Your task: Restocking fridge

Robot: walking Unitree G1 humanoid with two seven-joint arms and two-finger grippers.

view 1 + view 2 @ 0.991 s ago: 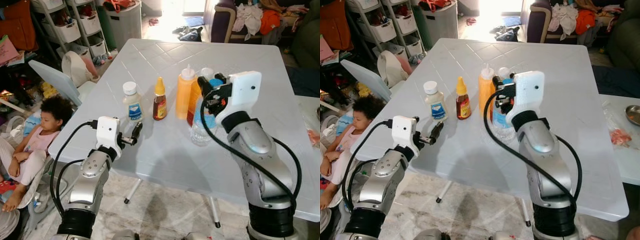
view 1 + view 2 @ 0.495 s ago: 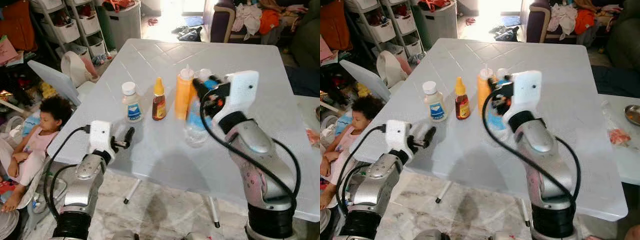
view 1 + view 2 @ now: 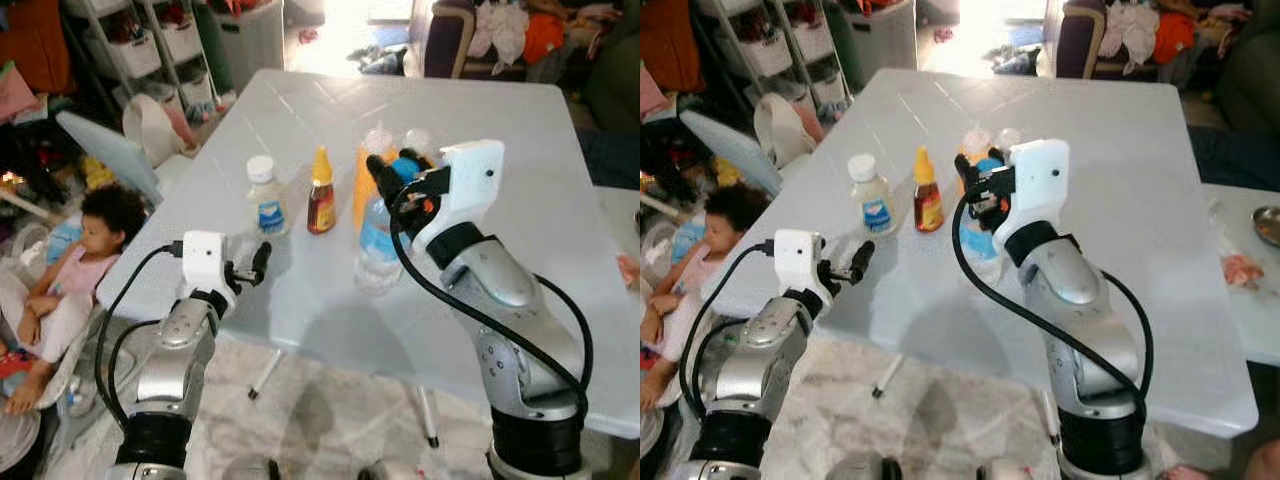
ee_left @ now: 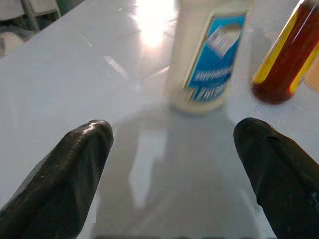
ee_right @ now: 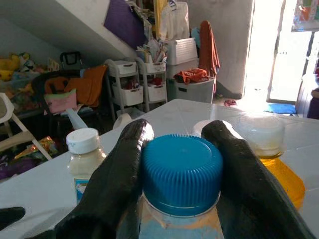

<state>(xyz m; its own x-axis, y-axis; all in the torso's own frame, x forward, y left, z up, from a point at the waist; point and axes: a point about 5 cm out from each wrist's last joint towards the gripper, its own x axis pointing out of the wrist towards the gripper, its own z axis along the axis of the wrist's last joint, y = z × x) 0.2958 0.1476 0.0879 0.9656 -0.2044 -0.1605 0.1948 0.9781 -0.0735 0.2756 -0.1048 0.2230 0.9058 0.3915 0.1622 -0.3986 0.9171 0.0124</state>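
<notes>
Your right gripper [image 5: 179, 149] has its fingers pinching the blue cap of the water bottle [image 3: 378, 235], which stands near the middle of the desk [image 3: 520, 150], just at 6 o'clock of the orange squeeze bottles. Lift it straight up so the bottle does not swing into them. Your left gripper [image 4: 172, 164] waits with fingers spread, facing the white bottle [image 4: 209, 55] and, at its 3 o'clock, the brown sauce bottle [image 4: 286, 59]; keep it clear.
</notes>
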